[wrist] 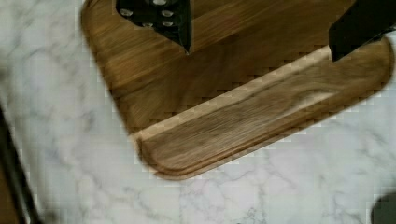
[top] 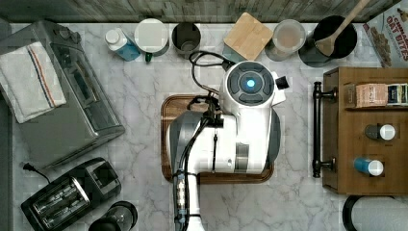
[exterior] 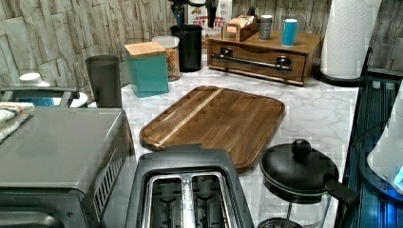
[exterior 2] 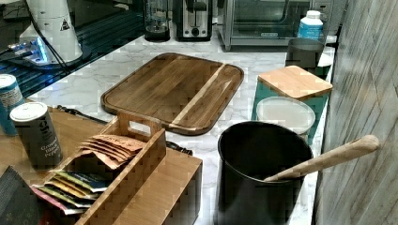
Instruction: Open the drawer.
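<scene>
The drawer (exterior: 256, 65) fronts a small wooden cabinet (top: 365, 183) at the top view's right, and it sits flush and closed. Its long black bar handle (top: 316, 130) faces the cutting board and also shows in the left view (exterior: 252, 61). My arm (top: 245, 120) hangs over the cutting board, to the left of the handle in the top view. In the wrist view my gripper (wrist: 260, 53) is open, its two black fingers (wrist: 177, 28) wide apart above the board's corner with nothing between them.
A wooden cutting board (exterior: 214, 121) lies mid-counter. Two cans (top: 380, 132) and a tea-bag box (exterior 2: 108, 164) stand on the cabinet. Canisters (top: 185, 38) and a utensil pot (top: 332, 38) line the back wall. A toaster oven (top: 72, 91), toaster (top: 67, 195) and paper towel roll (exterior: 349, 35) stand around.
</scene>
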